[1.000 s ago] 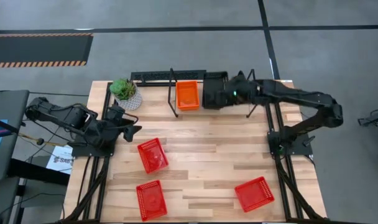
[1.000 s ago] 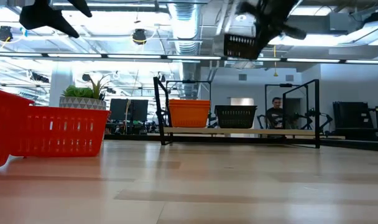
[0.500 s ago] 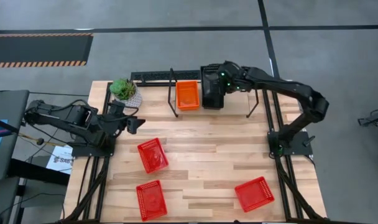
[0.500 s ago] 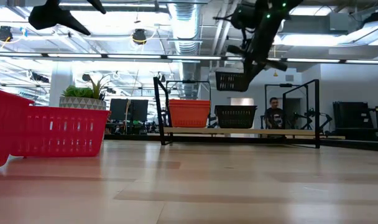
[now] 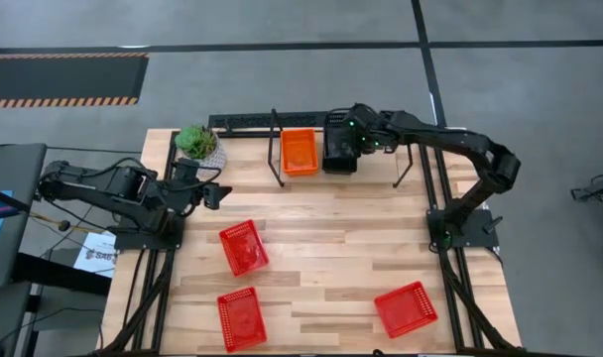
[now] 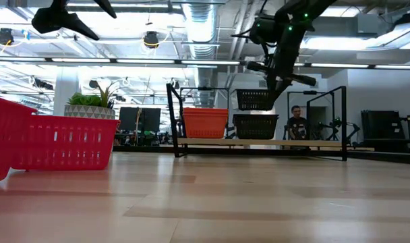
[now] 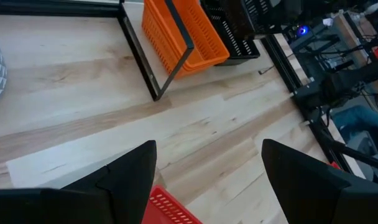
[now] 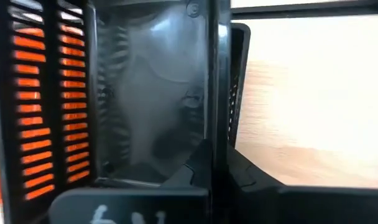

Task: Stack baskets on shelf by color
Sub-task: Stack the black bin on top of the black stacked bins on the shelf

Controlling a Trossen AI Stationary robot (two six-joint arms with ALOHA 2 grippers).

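A black basket [image 6: 254,99] hangs level just above the black baskets [image 6: 255,125] standing on the shelf [image 6: 306,143]. My right gripper [image 5: 355,137] is shut on it. Orange baskets [image 5: 300,151] stand stacked on the shelf to its left. Three red baskets [image 5: 243,246] [image 5: 240,317] [image 5: 405,308] lie on the tabletop. My left gripper [image 5: 216,194] waits open above the table's left part, with nothing between its fingers [image 7: 130,177]. My right gripper pinches the black basket's right-hand wall [image 8: 217,106], one finger inside [image 8: 198,165] and one outside [image 8: 251,180]. The fingers slant down from the table's right. The basket hangs level, clear of the black baskets under it.
A white pot with a green plant [image 5: 200,147] stands at the far left beside the shelf's black frame post [image 5: 275,149]. The shelf's right part [image 5: 386,169] is bare. A person [image 6: 298,123] sits in the room beyond the table.
My right gripper has carried the black basket toward the table's left along the far edge and down, from high above the shelf to just above the black baskets on it. The basket has come level.
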